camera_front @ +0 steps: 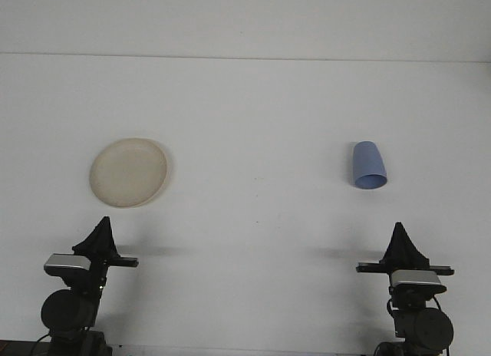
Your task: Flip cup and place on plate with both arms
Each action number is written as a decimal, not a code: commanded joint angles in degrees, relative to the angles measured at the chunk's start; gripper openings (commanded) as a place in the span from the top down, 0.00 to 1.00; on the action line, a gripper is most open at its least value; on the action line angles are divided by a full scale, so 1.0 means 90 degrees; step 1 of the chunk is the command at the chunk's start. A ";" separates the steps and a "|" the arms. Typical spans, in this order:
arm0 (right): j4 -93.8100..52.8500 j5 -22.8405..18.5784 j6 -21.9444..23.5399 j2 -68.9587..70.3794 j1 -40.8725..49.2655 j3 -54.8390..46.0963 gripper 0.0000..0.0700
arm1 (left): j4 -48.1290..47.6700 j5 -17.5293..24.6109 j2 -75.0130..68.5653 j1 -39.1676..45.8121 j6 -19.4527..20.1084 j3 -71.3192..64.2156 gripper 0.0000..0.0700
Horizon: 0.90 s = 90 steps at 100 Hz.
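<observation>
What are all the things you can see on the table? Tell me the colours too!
plate: 1, cream, left side of the table, empty
cup: 1, blue, right side of the table, lying on its side with the open end toward the camera
table: 1, white, fills the view
left gripper: 1, black, bottom left, in front of the plate, touching nothing
right gripper: 1, black, bottom right, in front of the cup, touching nothing

The bottom edge cut off both arms' bases. The left gripper [100,232] and right gripper [400,237] narrowed to dark points, their fingers indistinguishable.
</observation>
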 commanded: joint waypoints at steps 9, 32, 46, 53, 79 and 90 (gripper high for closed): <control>0.0080 0.0005 -0.0051 -0.0002 0.0000 -0.0015 1.00 | 0.0066 0.0002 -0.0012 -0.0012 0.0051 -0.0121 0.98; 0.0121 0.0002 -0.0046 -0.0002 0.0000 0.0007 1.00 | 0.0066 0.0002 -0.0012 -0.0012 0.0051 -0.0121 0.98; -0.0044 0.0002 -0.0046 -0.0002 0.0000 0.0236 1.00 | 0.0066 0.0002 -0.0012 -0.0012 0.0051 -0.0121 0.98; -0.0223 0.0007 -0.0049 0.0000 0.0000 0.0478 1.00 | 0.0066 0.0002 -0.0012 -0.0012 0.0051 -0.0121 0.98; -0.1756 0.0177 -0.0051 0.0289 0.0000 0.1773 1.00 | 0.0066 0.0002 -0.0012 -0.0012 0.0051 -0.0121 0.98; -0.2548 0.0172 -0.0051 0.0746 0.0000 0.2463 1.00 | 0.0066 0.0002 -0.0012 -0.0012 0.0051 -0.0121 0.98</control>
